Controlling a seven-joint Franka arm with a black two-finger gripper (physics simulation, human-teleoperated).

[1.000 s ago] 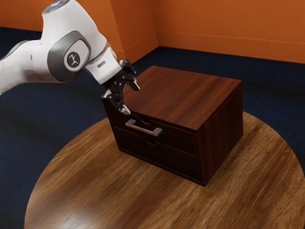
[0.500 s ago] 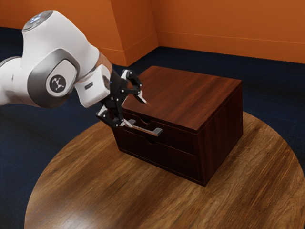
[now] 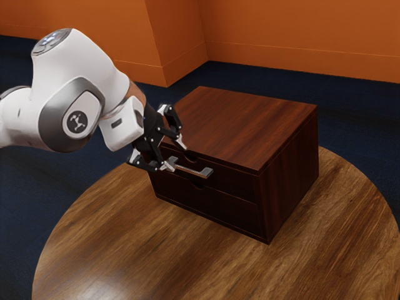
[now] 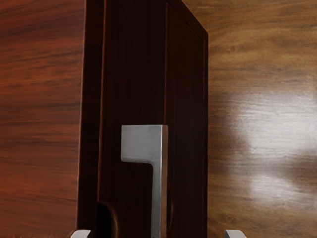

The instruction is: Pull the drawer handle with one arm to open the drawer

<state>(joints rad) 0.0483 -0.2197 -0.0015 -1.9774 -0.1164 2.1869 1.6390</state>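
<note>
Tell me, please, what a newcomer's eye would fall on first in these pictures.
Most striking is the dark wooden cabinet on the round wooden table, set against orange walls. The white arm comes in from the exterior view's left. Its black gripper is open astride that view's left end of the silver handle on the upper drawer.

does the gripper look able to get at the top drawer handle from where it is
Probably yes: the gripper is open and lined up on the drawer handle, one finger to each side of the bar, with nothing between them.
</note>
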